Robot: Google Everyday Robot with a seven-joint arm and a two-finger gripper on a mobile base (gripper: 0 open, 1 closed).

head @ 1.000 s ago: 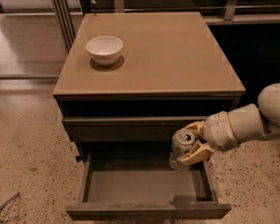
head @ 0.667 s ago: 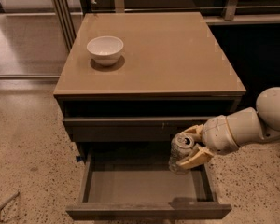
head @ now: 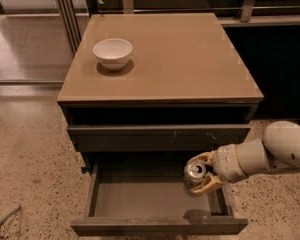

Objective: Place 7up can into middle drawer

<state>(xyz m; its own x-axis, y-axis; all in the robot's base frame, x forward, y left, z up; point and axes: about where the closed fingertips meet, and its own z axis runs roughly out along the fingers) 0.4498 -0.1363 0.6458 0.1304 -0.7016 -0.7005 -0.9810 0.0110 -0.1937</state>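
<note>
The 7up can (head: 194, 171), silver top up, is held in my gripper (head: 200, 173), which is shut on it. The gripper comes in from the right on a white arm and holds the can over the right part of the open middle drawer (head: 140, 199), above its smooth grey floor. The drawer is pulled out toward the camera, with its plain front (head: 160, 227) at the bottom of the view. The can's label is mostly hidden by the fingers.
A white bowl (head: 112, 52) stands on the tan cabinet top (head: 190, 59) at the back left. A shut grey drawer front with pale scratches (head: 160, 136) sits above the open drawer. Speckled floor surrounds the cabinet.
The gripper with the can has moved slightly lower and a little left over the open drawer. Nothing else has moved.
</note>
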